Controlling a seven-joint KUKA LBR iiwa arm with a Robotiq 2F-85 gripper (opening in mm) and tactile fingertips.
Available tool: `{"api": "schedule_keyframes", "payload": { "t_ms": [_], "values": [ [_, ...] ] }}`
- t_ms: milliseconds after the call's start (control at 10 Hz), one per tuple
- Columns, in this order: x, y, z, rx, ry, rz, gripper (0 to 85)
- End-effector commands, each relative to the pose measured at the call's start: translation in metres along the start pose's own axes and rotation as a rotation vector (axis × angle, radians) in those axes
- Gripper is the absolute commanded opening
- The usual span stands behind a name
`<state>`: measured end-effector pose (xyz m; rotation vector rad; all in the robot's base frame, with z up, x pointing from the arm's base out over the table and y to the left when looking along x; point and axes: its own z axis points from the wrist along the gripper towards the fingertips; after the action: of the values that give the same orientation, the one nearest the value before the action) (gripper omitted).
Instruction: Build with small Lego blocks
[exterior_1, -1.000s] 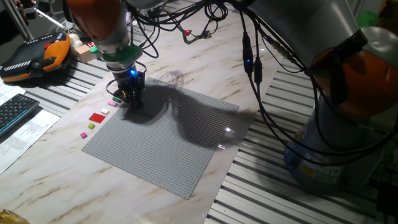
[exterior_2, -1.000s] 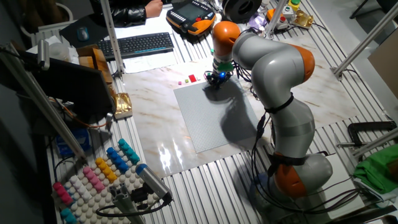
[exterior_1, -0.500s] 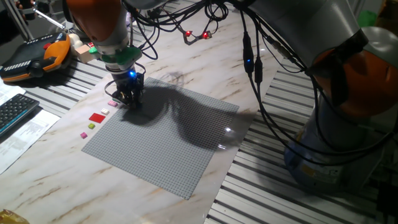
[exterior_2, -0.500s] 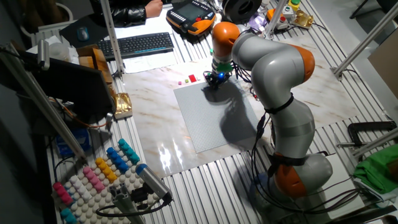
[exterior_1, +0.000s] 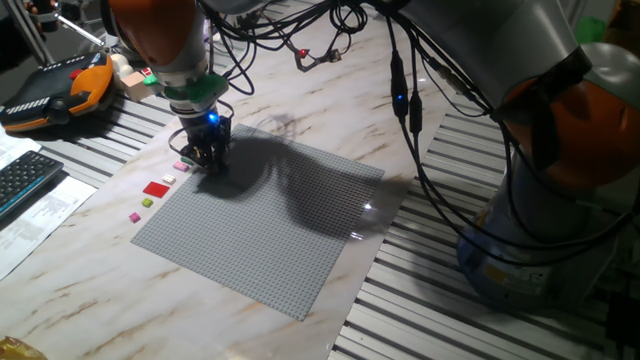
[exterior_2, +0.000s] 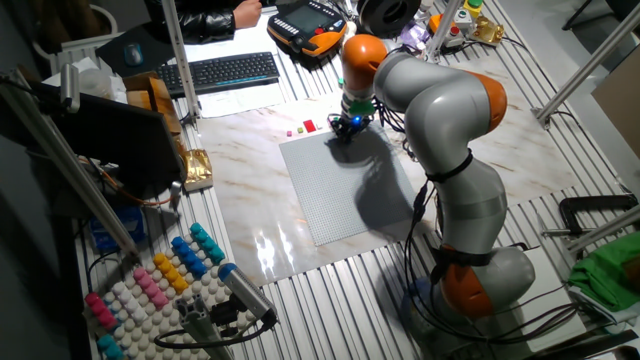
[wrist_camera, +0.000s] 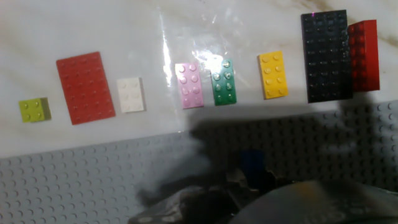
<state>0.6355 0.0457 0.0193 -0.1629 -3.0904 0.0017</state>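
In the hand view, several small Lego blocks lie in a row on the marble: a lime square (wrist_camera: 34, 109), a red plate (wrist_camera: 86, 88), then white (wrist_camera: 131, 94), pink (wrist_camera: 189, 85), green (wrist_camera: 224, 82), yellow (wrist_camera: 273, 75), black (wrist_camera: 324, 55) and another red (wrist_camera: 363, 55). The grey baseplate (wrist_camera: 74, 180) lies just below them. My gripper (wrist_camera: 239, 177) is down at the baseplate's edge, its dark blurred fingers shut on a small blue block (wrist_camera: 252, 160). From the fixed views, the gripper (exterior_1: 205, 160) (exterior_2: 345, 130) stands at the baseplate's (exterior_1: 270, 230) corner beside the red plate (exterior_1: 156, 188).
A keyboard (exterior_2: 220, 72) and an orange teach pendant (exterior_1: 55, 90) lie beyond the blocks. Cables (exterior_1: 410, 110) hang over the baseplate's far side. The arm's base (exterior_2: 480, 270) stands at the table's edge. A rack of coloured pegs (exterior_2: 160, 280) is at the near left.
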Motion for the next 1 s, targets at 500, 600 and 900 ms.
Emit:
{"api": "schedule_keyframes", "payload": {
  "t_ms": [500,600,900],
  "values": [
    [0.0023,0.0019,0.0023,0.008,0.004,0.022,19.0],
    [0.0027,0.0031,0.0014,0.017,0.003,0.028,31.0],
    [0.0026,0.0038,0.0005,0.022,0.005,0.021,37.7]
  ]
}}
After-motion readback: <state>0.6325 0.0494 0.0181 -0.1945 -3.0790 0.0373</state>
